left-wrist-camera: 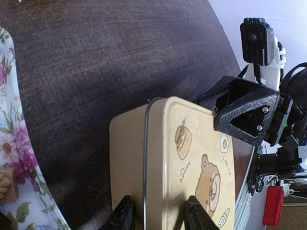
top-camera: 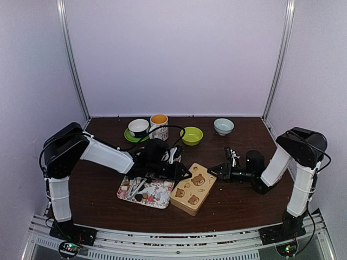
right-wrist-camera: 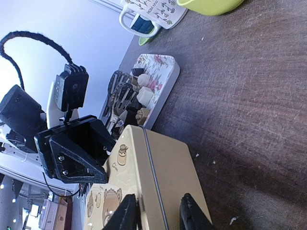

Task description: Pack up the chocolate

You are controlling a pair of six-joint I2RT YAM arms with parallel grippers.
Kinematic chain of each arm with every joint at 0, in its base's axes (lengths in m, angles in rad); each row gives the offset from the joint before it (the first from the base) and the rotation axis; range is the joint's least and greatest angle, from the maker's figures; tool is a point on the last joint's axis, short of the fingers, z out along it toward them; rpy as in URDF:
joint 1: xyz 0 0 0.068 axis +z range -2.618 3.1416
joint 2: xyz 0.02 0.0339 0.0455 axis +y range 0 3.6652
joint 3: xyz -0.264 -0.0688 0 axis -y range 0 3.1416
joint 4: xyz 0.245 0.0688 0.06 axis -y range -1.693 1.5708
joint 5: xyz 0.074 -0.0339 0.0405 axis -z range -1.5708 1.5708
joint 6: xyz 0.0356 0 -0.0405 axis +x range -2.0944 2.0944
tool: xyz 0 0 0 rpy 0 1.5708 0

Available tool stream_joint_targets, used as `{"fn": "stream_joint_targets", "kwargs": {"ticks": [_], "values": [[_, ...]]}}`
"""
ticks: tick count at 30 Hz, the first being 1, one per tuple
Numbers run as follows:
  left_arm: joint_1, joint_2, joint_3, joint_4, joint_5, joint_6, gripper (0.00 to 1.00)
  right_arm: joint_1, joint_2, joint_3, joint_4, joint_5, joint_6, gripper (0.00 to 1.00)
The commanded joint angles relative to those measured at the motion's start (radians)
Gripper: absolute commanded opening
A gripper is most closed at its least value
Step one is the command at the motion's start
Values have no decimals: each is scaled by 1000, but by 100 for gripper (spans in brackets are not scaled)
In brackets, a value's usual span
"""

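Observation:
The chocolate (top-camera: 142,196), small brown and cream pieces, lies on a floral tray (top-camera: 157,196) beside metal tongs (top-camera: 135,187). It also shows in the right wrist view (right-wrist-camera: 144,96), and one tan piece shows in the left wrist view (left-wrist-camera: 5,184). A tan tin with bear pictures (top-camera: 193,188), lid on, sits right of the tray. My left gripper (top-camera: 184,174) holds the tin's far left edge, its fingers straddling the rim (left-wrist-camera: 160,215). My right gripper (top-camera: 212,172) holds the opposite far edge (right-wrist-camera: 158,213).
At the back of the table stand a white cup on a green saucer (top-camera: 138,127), a patterned mug (top-camera: 159,125), a green bowl (top-camera: 191,135) and a pale blue bowl (top-camera: 223,126). White walls enclose the dark wooden table (top-camera: 97,189).

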Motion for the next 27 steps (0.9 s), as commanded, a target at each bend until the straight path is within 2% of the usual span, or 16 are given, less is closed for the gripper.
{"fn": "stream_joint_targets", "kwargs": {"ticks": [1, 2, 7, 15, 16, 18, 20, 21, 23, 27], "values": [[-14, 59, 8, -44, -36, 1, 37, 16, 48, 0, -176, 29, -6, 28], [-14, 62, 7, -43, -35, -2, 37, 15, 38, 4, -225, 37, -24, 27], [-21, 65, 15, -45, -42, -12, 37, 13, -9, -16, -264, 74, -57, 23], [-32, 92, 57, -56, -29, 2, 36, 15, -65, -116, -169, 78, -17, 19], [-32, 96, 64, -59, -27, 4, 34, 14, -69, -125, -159, 77, -14, 22], [-32, 106, 79, -70, -24, 11, 29, 13, -76, -126, -163, 77, -15, 36], [-33, 115, 91, -82, -20, 21, 29, 14, -76, -114, -156, 71, -6, 61], [-33, 116, 96, -87, -19, 27, 29, 13, -78, -104, -144, 68, 1, 70], [-33, 118, 106, -112, -18, 40, 29, 13, -82, -73, -142, 64, 11, 78], [-33, 122, 122, -143, -15, 64, 29, 4, -90, 25, -225, 47, -16, 81]]}}
